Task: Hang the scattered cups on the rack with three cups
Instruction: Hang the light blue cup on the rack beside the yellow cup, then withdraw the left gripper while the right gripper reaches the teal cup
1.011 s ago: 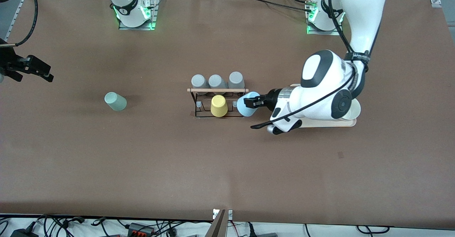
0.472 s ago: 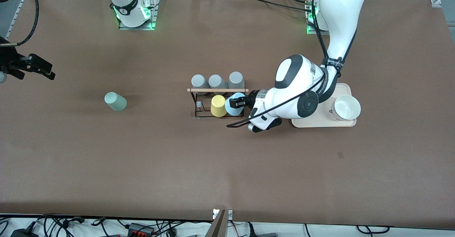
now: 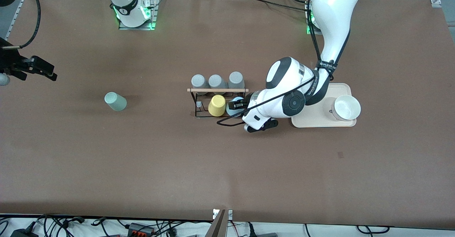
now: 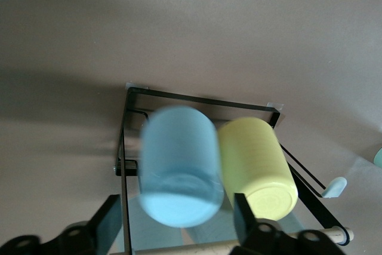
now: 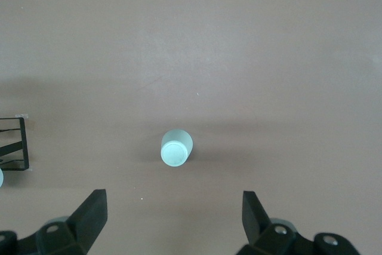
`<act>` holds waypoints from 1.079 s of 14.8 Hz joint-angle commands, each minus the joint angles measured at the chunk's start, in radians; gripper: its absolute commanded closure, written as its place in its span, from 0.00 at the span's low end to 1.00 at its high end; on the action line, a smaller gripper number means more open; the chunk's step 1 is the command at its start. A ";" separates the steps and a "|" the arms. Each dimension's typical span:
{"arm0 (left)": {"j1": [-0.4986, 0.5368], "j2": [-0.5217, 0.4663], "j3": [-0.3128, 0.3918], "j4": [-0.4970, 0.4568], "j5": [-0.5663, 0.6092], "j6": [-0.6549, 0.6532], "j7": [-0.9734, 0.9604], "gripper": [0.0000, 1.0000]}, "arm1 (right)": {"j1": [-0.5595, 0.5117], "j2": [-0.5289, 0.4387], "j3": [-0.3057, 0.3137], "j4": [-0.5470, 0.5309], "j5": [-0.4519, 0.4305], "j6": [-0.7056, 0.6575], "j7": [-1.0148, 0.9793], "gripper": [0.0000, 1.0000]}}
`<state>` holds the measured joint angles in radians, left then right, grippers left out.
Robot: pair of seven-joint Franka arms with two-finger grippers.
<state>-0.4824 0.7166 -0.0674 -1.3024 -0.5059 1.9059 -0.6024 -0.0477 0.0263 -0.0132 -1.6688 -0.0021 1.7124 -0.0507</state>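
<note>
Left wrist view: light blue cup (image 4: 179, 165) — plain, handleless — beside yellow cup (image 4: 256, 165).

— Can you read any text, labels or numbers here?

— Hardly any. You see a black band around the left arm (image 3: 326, 64) with small white lettering on it, but the letters are too small for you to make out. A similar black band with a white mark sits on the right arm (image 3: 125, 10) near its base, and you cannot read that either.

— Anything on the cups, the rack or the worktop?

— No, you find no print on them in either wrist view.
</note>
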 commanded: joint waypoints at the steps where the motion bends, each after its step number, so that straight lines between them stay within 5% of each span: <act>1: 0.002 -0.058 0.024 0.026 0.020 -0.017 -0.014 0.00 | -0.003 0.011 0.004 0.015 0.016 -0.002 0.000 0.00; 3: 0.048 -0.132 0.053 0.020 0.055 -0.043 -0.007 0.00 | -0.006 0.010 0.004 0.015 0.016 -0.008 0.002 0.00; 8: 0.142 -0.291 0.043 0.025 0.349 -0.169 -0.007 0.00 | 0.005 0.067 0.012 0.015 0.011 -0.004 0.000 0.00; 16: 0.240 -0.459 0.054 0.012 0.357 -0.559 0.001 0.00 | 0.005 0.190 0.010 -0.031 0.002 0.049 0.003 0.00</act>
<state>-0.2440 0.2911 -0.0133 -1.2545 -0.1768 1.3933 -0.6028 -0.0376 0.2136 -0.0035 -1.6723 -0.0018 1.7524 -0.0502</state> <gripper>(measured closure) 0.000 0.000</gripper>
